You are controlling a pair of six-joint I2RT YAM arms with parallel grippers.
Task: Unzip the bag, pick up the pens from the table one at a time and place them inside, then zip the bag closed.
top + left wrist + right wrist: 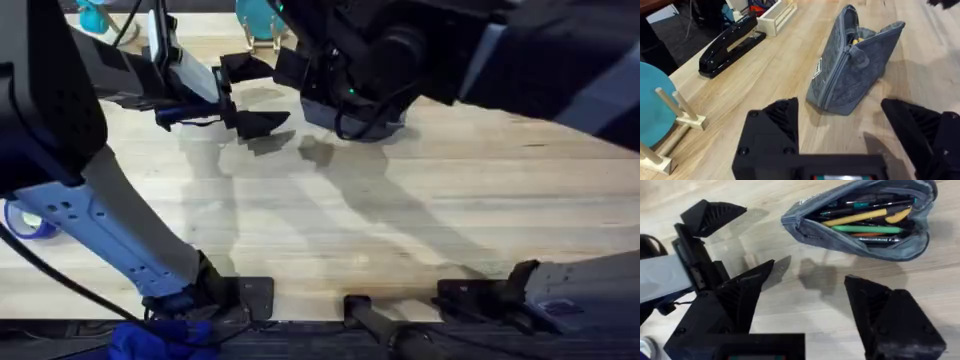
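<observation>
bag (860, 225) unzipped, mouth up, pens (865, 220) lying along its long axis | left gripper (840, 135) wide, empty | right gripper (805, 305) wide, empty, I see

Pens (865, 220) inside bag (860, 240); bag on table (790, 300), stapler (730, 45) nearby.

bag (860, 222) unzipped, mouth gaping, pens (865, 220) crowd the opening | bare table (805, 305) between bag and right gripper (805, 305) | left gripper (720, 240) close beside that gap | stapler (730, 45) well apart from bag
</observation>
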